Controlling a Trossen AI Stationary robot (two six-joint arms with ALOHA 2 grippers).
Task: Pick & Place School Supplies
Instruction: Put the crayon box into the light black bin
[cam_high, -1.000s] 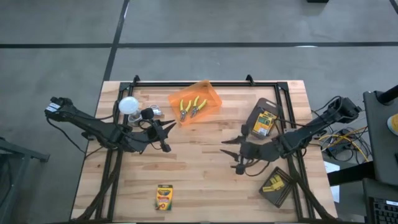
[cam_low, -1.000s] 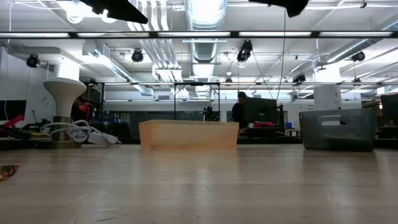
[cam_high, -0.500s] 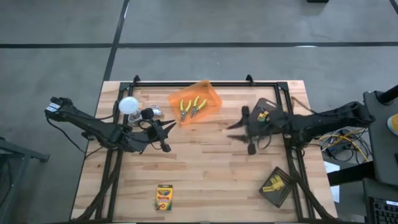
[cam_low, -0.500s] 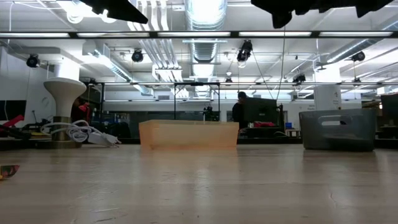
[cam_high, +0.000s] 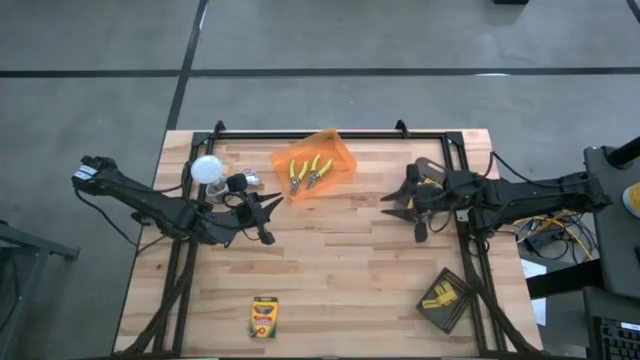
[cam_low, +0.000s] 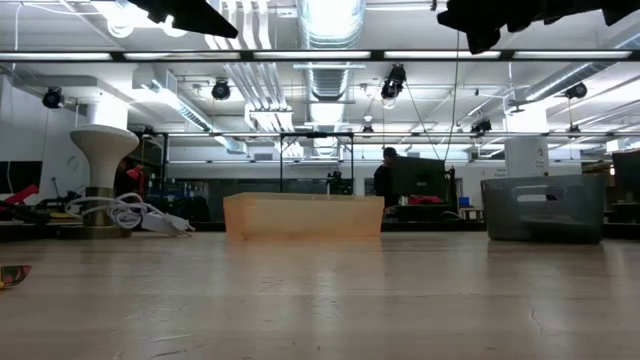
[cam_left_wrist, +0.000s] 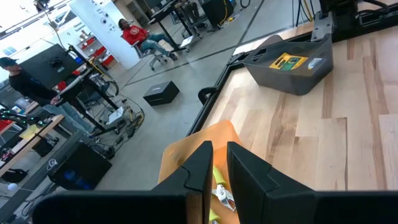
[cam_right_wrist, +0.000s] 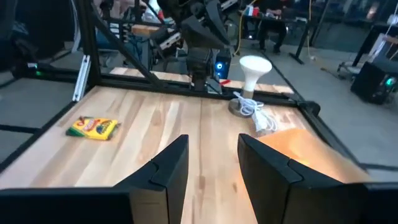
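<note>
One crayon box (cam_high: 264, 317) lies flat near the front edge of the wooden counter (cam_high: 330, 270), left of centre, alone and well apart from both arms; at the front right corner a dark tray (cam_high: 446, 299) holds small yellow blocks (cam_high: 438, 298), too small to count.

Further in, the left claw (cam_high: 268, 214) hangs over the counter's left half with its two fingers (cam_left_wrist: 245, 168) drawn close, a narrow slit between them and nothing in it; the right claw (cam_high: 408, 213) hangs over the right half, beside a grey bin (cam_high: 424, 172), its fingers (cam_right_wrist: 166, 167) apart and holding nothing.

That grey bin, partly hidden by the right arm in the overhead view, shows one crayon box (cam_left_wrist: 288, 61) inside it in the left wrist view; whether more lie there I cannot tell.

At the back, an orange bin (cam_high: 316, 165) contains two yellow-handled pliers (cam_high: 309, 172), side by side; to its left a white lamp (cam_high: 206, 168) stands with its cable (cam_right_wrist: 251, 109).

Beyond the counter, one person (cam_left_wrist: 142, 35) in red sits on a chair.
</note>
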